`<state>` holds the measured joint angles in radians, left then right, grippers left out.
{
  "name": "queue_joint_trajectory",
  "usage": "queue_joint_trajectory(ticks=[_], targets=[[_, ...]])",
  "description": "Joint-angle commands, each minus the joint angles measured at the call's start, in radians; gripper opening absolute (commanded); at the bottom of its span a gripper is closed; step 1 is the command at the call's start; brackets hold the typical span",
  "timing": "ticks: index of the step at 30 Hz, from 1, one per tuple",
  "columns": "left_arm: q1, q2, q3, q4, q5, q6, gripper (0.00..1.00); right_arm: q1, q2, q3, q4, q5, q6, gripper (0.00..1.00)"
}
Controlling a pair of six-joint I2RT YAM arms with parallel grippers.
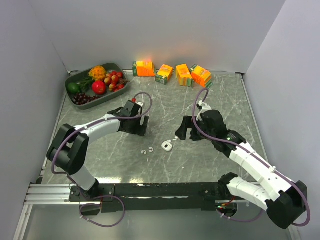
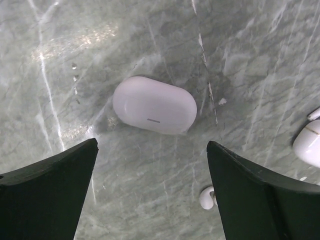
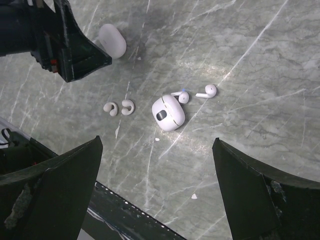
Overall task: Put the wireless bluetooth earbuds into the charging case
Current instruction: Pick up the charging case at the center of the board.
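The grey-green marbled table carries everything, with the left arm reaching in from one side and the right arm from the other, their heads facing each other across the middle. At the back left sits a dark tray heaped with fruit, and along the back wall stand four orange juice cartons in a loose row. The left gripper hangs low over the table with its jaws spread wide and nothing between them. The oval charging case lies closed and flat just ahead of its fingertips, not touching either one. The right gripper is higher up, likewise spread wide and empty-handed, looking down on the small items. A second, rounder white case rests near the table's centre, between the two grippers. Two white stem earbuds lie by it, one right against its edge and the other just beside that. The wireless bluetooth earbuds, two tiny curved white pieces, lie side by side on the bare table, near the rounder case on the left arm's side, apart from the oval case and outside both cases.
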<state>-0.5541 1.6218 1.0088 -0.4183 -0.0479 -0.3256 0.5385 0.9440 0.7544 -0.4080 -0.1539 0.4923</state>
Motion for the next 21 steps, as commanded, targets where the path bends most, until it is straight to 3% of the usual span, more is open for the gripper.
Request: queue_joint_trajectory(ticks=[1,21], targets=[[-0.006,-0.013,-0.01,0.079,0.065,0.095,0.96,-0.003,-0.031,0.033,0.003,-0.012,-0.006,1.0],[-0.007,0.105,0.024,0.098,-0.007,0.171,0.98,-0.002,-0.042,0.025,-0.003,-0.018,-0.008,1.0]])
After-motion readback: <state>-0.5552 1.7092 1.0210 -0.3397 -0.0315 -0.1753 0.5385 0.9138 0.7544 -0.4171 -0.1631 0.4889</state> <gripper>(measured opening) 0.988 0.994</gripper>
